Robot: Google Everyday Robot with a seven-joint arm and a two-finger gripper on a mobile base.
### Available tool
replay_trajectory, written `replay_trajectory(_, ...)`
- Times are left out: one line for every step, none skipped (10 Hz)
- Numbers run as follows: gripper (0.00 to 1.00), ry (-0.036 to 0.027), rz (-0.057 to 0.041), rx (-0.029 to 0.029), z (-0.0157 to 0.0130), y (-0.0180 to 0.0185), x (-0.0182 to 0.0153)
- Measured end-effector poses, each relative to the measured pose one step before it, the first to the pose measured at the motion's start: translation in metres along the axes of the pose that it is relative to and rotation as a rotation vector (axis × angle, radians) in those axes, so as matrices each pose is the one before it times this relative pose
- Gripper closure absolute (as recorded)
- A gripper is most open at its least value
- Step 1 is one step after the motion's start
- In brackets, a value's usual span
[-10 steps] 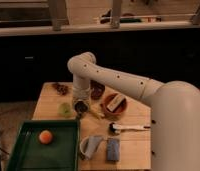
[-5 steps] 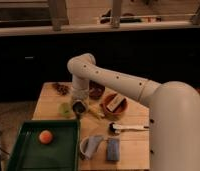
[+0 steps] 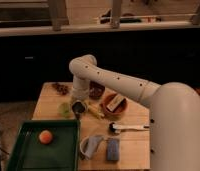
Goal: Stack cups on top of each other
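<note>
**Camera view.** The arm [image 3: 118, 82] reaches in from the right of the picture, bends at the elbow and drops to the left part of the table [image 3: 134, 144]. The gripper [image 3: 79, 103] is well above the wood, just beside the green cup [image 3: 65, 108], on that cup's right in the picture. At the gripper's lower end is a grey round with a dark centre, taken to be the grey cup [image 3: 79, 107]. The 2 cups are side by side, and neither is yet in the other. It cannot be told whether the gripper is spread or pinching the grey cup. Nor can it be told whether that cup rests on the table or hangs clear of it.

**Step in hand (judged):** carrying the grey cup to the green cup.

**To do it well:**
- Raise the grey cup above the green rim before any sideways travel.
- Keep the grey cup upright and centre it over the green mouth.
- Lower it straight, and let go only once it is seated.

The green cup is probably light plastic, so a touch on its rim or wall could slide or tip it.

**Surroundings:** a yellow item [image 3: 95, 111] lies just beside the gripper on its other side, and a dark bowl [image 3: 96, 91] stands close behind. The sideways move should stay short. The tray [image 3: 43, 123], holding 1 orange ball [image 3: 45, 136], sits nearer the front, apart from the work.
</note>
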Motion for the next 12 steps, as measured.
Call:
replay_trajectory(1.00, 0.00412, -0.00592, 0.00020, -0.00259, -0.00161, -0.00048)
replay_trajectory(1.00, 0.00309, -0.00667, 0.00220, -0.00218, -0.00201, -0.00006)
replay_trajectory(1.00, 0.00100, -0.00326, 0.00155, -0.00124, -0.00086, 0.00042)
replay_trajectory(1.00, -0.00274, -0.00520, -0.00377, -0.00278, -0.00174, 0.00062)
replay_trajectory(1.00, -0.00278, -0.00704, -0.00650, -0.00308, -0.00380, 0.00122)
replay_trajectory(1.00, -0.00537, -0.00427, -0.00789, -0.00205, -0.00238, 0.00125)
replay_trajectory(1.00, -0.00335, -0.00113, -0.00480, -0.00247, -0.00215, 0.00288)
replay_trajectory(1.00, -0.00484, 0.00075, -0.00729, -0.00294, -0.00222, 0.00425)
replay_trajectory(1.00, -0.00366, -0.00035, -0.00489, -0.00156, -0.00367, 0.00332)
replay_trajectory(1.00, -0.00160, -0.00019, -0.00304, -0.00173, -0.00437, 0.00301)
replay_trajectory(1.00, -0.00378, 0.00469, -0.00305, -0.00238, -0.00709, 0.00597)
replay_trajectory(1.00, -0.00226, 0.00589, -0.00161, -0.00067, -0.00222, 0.00384)
